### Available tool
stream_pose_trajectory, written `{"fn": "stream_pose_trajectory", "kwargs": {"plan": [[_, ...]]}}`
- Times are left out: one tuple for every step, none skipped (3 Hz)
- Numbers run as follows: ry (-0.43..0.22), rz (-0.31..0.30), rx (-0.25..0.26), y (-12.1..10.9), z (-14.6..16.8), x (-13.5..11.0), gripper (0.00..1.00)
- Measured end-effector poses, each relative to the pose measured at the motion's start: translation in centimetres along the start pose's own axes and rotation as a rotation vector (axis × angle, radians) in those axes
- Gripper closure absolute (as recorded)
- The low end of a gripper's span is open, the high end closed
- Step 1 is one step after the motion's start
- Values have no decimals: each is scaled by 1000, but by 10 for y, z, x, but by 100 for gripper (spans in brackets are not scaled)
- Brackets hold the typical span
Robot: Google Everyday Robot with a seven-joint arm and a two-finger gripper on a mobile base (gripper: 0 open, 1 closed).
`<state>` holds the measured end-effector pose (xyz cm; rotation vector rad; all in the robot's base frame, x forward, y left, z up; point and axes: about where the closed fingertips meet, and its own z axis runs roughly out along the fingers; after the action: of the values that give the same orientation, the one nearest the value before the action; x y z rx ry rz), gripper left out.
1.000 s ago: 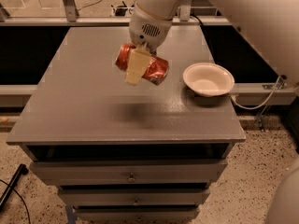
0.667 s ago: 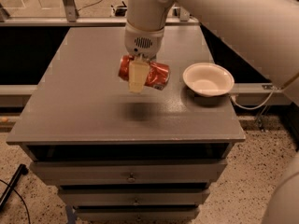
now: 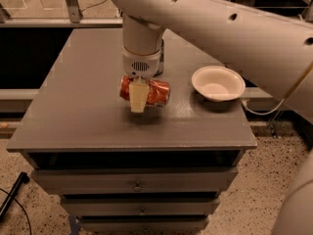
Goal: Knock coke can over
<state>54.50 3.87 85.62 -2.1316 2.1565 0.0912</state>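
The red-orange coke can (image 3: 157,92) lies on its side near the middle of the grey table top (image 3: 73,97), its long axis running left to right. My gripper (image 3: 139,101) comes down from above, right over the can. One cream finger (image 3: 137,96) crosses the front of the can and the other is hidden behind it, so the can sits between them, low over or on the table. The white arm fills the upper right of the view.
A white bowl (image 3: 218,82) stands on the table to the right of the can, near the right edge. The table is a drawer cabinet with several drawers (image 3: 137,184) below. A cable (image 3: 266,112) hangs off the right side.
The gripper with the sideways can has come down; the can's shadow, earlier well apart below it, now lies directly under it.
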Motion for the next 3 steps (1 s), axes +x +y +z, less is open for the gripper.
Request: {"fn": "stream_pose_trajectory", "kwargs": {"plan": [[-4, 0, 7, -1, -1, -1, 50], [-9, -1, 13, -2, -1, -2, 20], [-13, -2, 18, -3, -1, -4, 0]]}}
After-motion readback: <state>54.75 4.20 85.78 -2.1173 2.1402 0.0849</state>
